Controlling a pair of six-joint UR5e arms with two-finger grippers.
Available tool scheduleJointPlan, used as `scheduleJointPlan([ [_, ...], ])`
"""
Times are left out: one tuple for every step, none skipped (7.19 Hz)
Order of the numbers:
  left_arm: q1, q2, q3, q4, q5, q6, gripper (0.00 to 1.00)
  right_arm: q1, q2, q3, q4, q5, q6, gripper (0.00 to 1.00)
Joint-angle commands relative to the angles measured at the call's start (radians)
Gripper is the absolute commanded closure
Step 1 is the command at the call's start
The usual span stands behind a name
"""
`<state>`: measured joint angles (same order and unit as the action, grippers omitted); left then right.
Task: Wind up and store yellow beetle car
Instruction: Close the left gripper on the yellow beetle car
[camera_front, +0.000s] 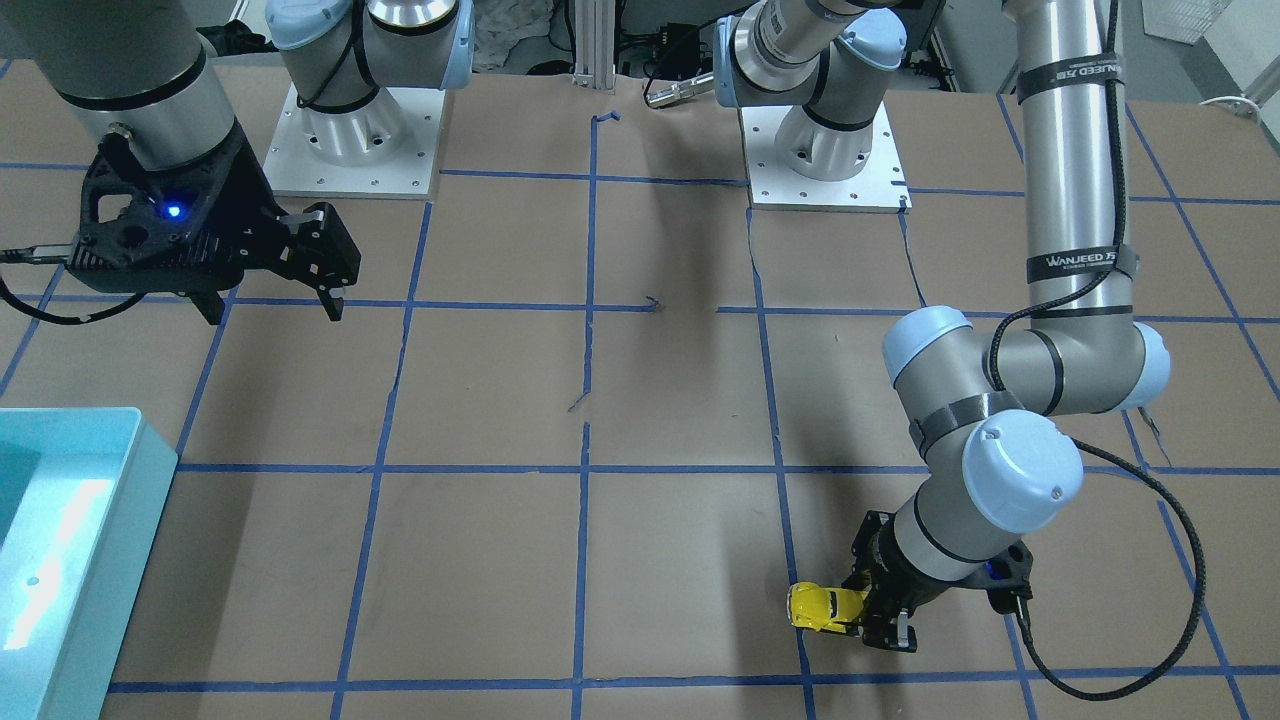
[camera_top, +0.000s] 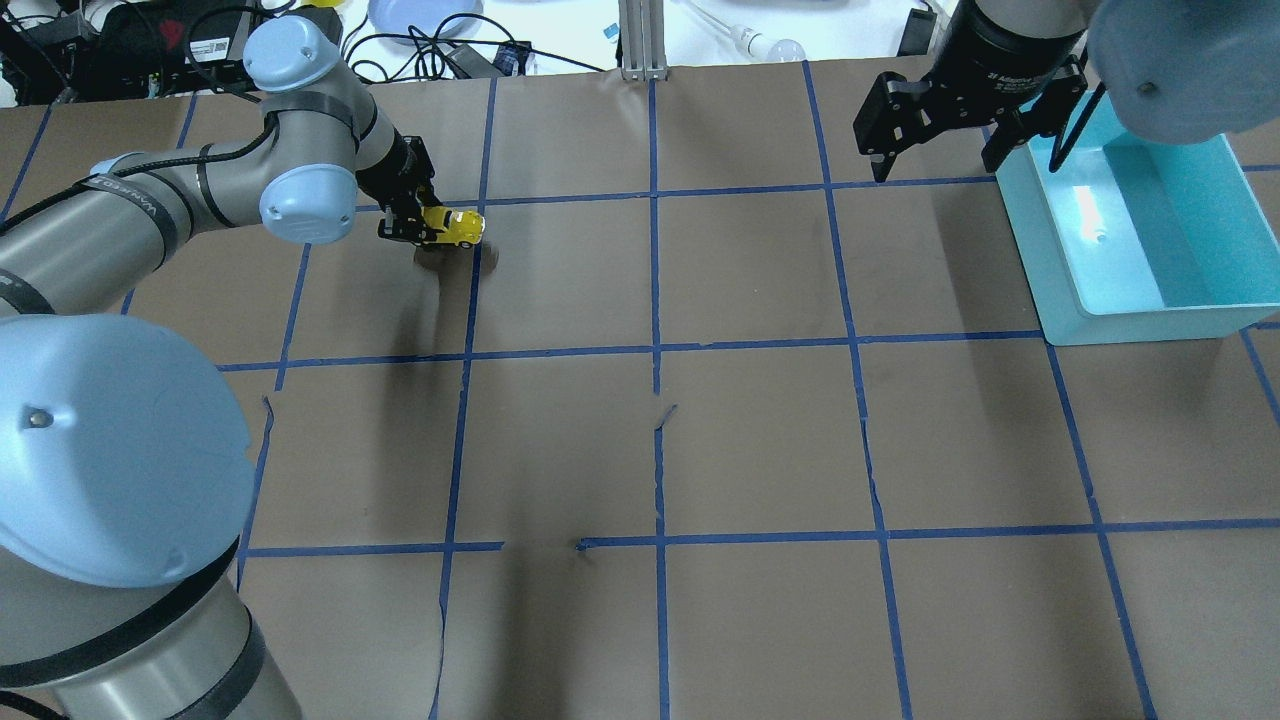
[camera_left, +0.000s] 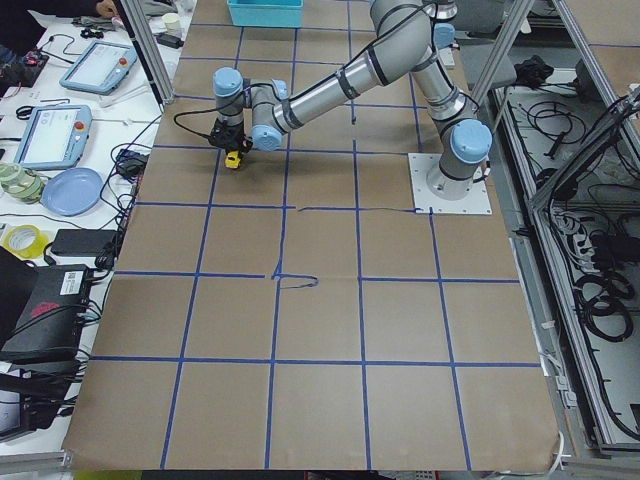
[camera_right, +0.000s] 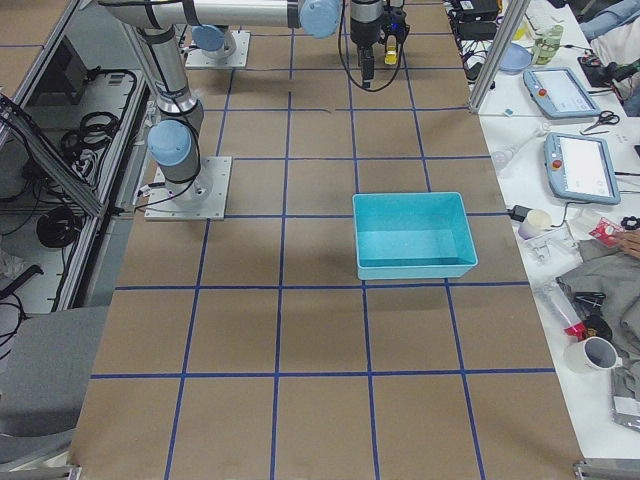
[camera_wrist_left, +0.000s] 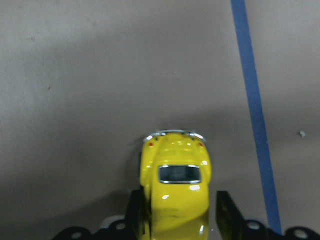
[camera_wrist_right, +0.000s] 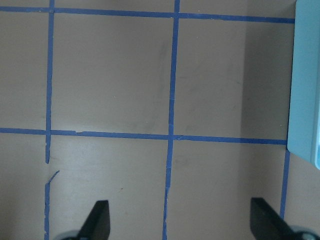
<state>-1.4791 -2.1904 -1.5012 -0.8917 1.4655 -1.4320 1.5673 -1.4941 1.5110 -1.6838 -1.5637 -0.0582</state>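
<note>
Left claw, closed on the yellow beetle car, at the operators' edge of the brown-paper counter, just beside 1 blue tape line; 1 bumper end projects beyond the 2 fingers. A light-blue bin sits at the opposite end. Farther back, the right claw hangs wide open, holding nothing, above the counter.

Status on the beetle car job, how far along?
Done: the yellow beetle car looks gripped, set between the fingers of the left gripper. In hand: the car sits low over the paper; whether it is wound up cannot be told. Left: storing it. The teal bin across the table looks empty, and the right gripper hangs open beside it.
</note>
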Motion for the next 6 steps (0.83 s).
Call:
scheduleJointPlan([
  [-0.044,0.02,-0.014,-0.025,-0.022,-0.23,1.0,0.0,0.0,0.0,-0.001,-0.001,0.0,0.0],
  [-0.058,0.021,-0.022,-0.027,-0.025,-0.272,1.0,0.0,0.0,0.0,-0.001,-0.001,0.0,0.0],
  [-0.067,0.017,-0.017,-0.027,-0.037,-0.271,1.0,0.0,0.0,0.0,-0.001,-0.001,0.0,0.0],
  [-0.072,0.014,-0.019,-0.027,-0.069,-0.252,1.0,0.0,0.0,0.0,-0.001,-0.001,0.0,0.0],
  [-0.073,0.005,-0.019,-0.029,-0.079,-0.246,1.0,0.0,0.0,0.0,-0.001,-0.001,0.0,0.0],
  [-0.072,0.006,-0.021,-0.027,-0.099,-0.176,1.0,0.0,-0.002,0.0,0.001,-0.001,0.0,0.0],
])
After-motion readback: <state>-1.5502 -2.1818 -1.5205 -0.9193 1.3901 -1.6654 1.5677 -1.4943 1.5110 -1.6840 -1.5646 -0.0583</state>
